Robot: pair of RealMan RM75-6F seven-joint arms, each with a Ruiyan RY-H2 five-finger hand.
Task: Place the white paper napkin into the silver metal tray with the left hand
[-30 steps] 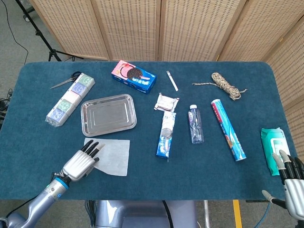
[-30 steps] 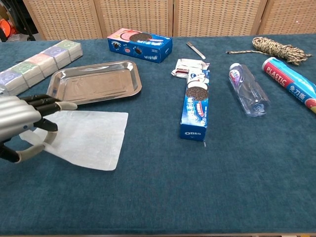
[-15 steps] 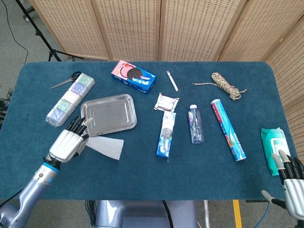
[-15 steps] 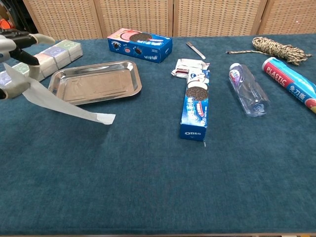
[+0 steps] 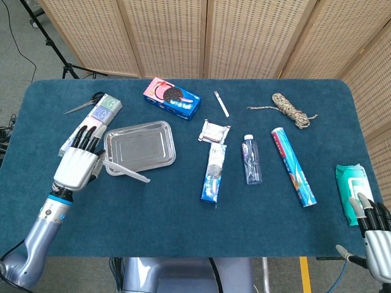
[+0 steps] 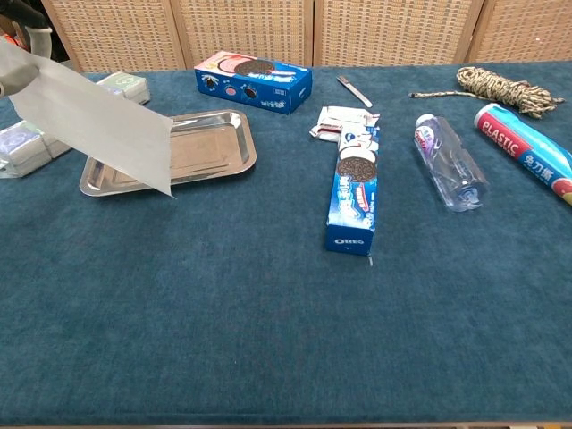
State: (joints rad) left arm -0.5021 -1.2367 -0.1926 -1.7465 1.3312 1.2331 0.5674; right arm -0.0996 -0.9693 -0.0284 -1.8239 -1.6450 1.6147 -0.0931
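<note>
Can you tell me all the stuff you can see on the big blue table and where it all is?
White paper napkin: one, lifted, hanging by the tray's left end.
Silver metal tray: one, left-centre.
Row of small tissue packs: one pack, far left.
Scissors: one, back left.
Blue-pink cookie box: one, back.
Long blue cookie pack: one, centre.
Small white wrapper: one, behind it.
White stick: one, back.
Clear bottle: one, centre-right.
Blue tube: one, right.
Rope coil: one, back right.
Green wipes pack: one, right edge.
Left hand: holds napkin.
Right hand: near wipes.
</note>
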